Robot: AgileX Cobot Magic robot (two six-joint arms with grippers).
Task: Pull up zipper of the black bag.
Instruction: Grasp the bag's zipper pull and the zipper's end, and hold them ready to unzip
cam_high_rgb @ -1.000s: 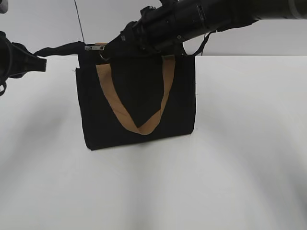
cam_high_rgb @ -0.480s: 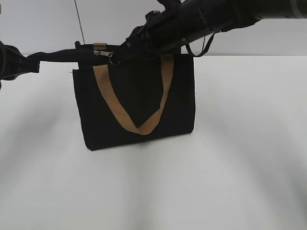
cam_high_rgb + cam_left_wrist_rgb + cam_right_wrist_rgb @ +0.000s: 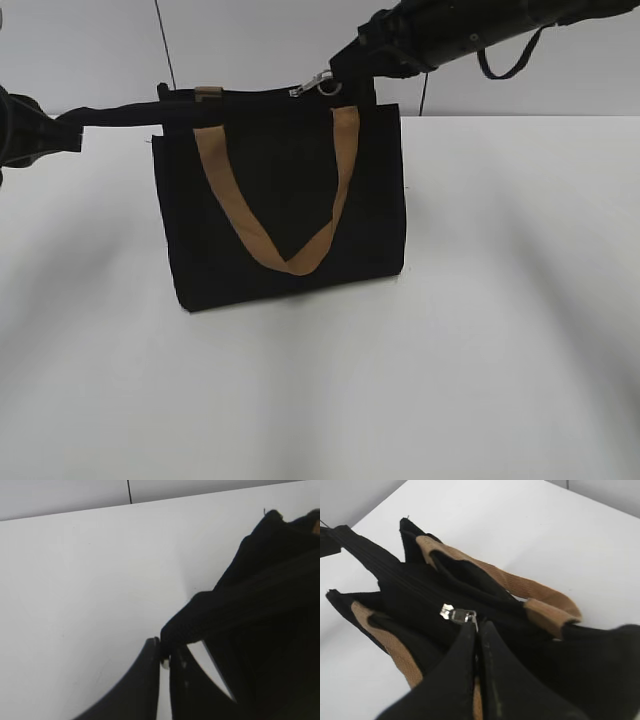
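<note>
The black bag (image 3: 285,210) stands upright on the white table, its tan strap handle (image 3: 290,255) hanging down the front. The zipper runs along its top edge, and the silver pull tab (image 3: 315,85) sits right of the middle. My right gripper (image 3: 338,78) reaches in from the upper right and is shut on that pull tab (image 3: 457,614), its fingertips (image 3: 470,635) pressed together. At the far left my left gripper (image 3: 78,130) is shut on the bag's black fabric end tail (image 3: 200,615), which is stretched out level to the left.
The white table (image 3: 480,350) extends around the bag on all sides. A thin dark seam line (image 3: 165,45) runs down the wall behind. The right arm's cable loop (image 3: 505,60) hangs higher up, to the right of the bag.
My right gripper has slid to the right along the bag's top with the pull tab, from near the left handle to right of the middle. The left gripper kept its hold and barely moved.
</note>
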